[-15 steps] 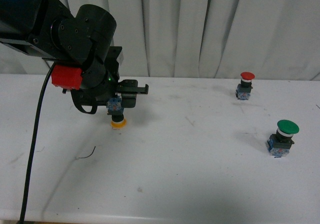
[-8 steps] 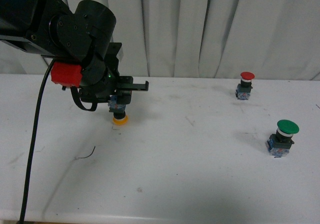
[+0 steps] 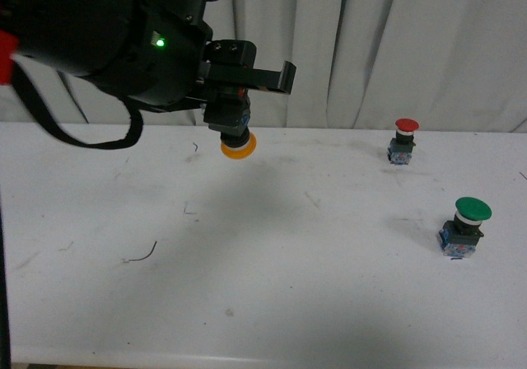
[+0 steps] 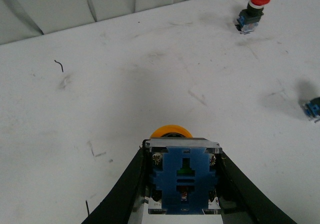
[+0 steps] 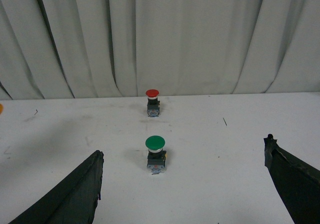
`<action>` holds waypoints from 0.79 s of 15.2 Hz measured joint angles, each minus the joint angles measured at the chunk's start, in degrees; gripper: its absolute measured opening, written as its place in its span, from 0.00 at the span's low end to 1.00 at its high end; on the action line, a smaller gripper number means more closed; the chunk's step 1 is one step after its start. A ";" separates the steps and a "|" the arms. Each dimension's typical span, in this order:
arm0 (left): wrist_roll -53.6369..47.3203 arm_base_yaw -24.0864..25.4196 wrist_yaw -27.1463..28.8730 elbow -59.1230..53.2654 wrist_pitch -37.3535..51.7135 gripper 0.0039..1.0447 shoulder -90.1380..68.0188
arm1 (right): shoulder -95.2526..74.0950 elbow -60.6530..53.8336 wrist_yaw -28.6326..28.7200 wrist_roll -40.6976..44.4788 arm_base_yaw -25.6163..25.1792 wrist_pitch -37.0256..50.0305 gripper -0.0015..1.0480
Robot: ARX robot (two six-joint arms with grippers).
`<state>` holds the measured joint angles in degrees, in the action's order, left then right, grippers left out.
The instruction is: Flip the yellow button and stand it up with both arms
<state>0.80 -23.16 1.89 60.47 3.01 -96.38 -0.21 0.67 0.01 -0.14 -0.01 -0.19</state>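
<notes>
- Front view: the left arm (image 3: pixel 99 39), black and bulky with a small green light (image 3: pixel 158 42), fills the upper left.
- The left gripper (image 3: pixel 233 115) is clamped on the yellow button (image 3: pixel 238 145).
- The button hangs in the air above the left-centre part of the white table (image 3: pixel 288 303). Its orange-yellow cap points down and its base is caught between the jaws.
- A soft shadow lies on the table beneath it.
- A red switch (image 3: pixel 406 138) stands upright at the far right of the table, near the white curtain (image 3: pixel 395 48).
- A green switch (image 3: pixel 468 225) stands upright nearer the camera, further right, well apart from the red one.
- Left wrist view: the button's blue base (image 4: pixel 183 176) faces the camera, pinched on both sides by the black fingers (image 4: pixel 125 189). The cap's rim peeks out beyond the base.
- Right wrist view: the right gripper (image 5: pixel 182 184) has its jaws wide apart above the table. The green switch (image 5: pixel 155 154) and red switch (image 5: pixel 152 101) stand ahead of it, apart from it.
</notes>
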 joint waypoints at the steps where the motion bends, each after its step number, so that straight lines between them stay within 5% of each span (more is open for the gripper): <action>1: -0.20 -0.57 0.42 -3.56 0.44 0.32 4.20 | 0.00 0.00 0.00 0.00 0.00 -0.02 0.94; 5: 0.31 -1.57 0.04 -12.17 3.13 0.31 15.23 | 0.00 0.00 0.00 0.00 0.00 0.00 0.94; 12: 21.68 2.54 -34.38 -23.19 29.16 0.31 16.55 | 0.00 0.00 0.00 0.00 0.00 0.00 0.94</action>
<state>22.48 -20.62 -32.49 37.28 32.16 -79.83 -0.21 0.67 0.01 -0.14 -0.01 -0.19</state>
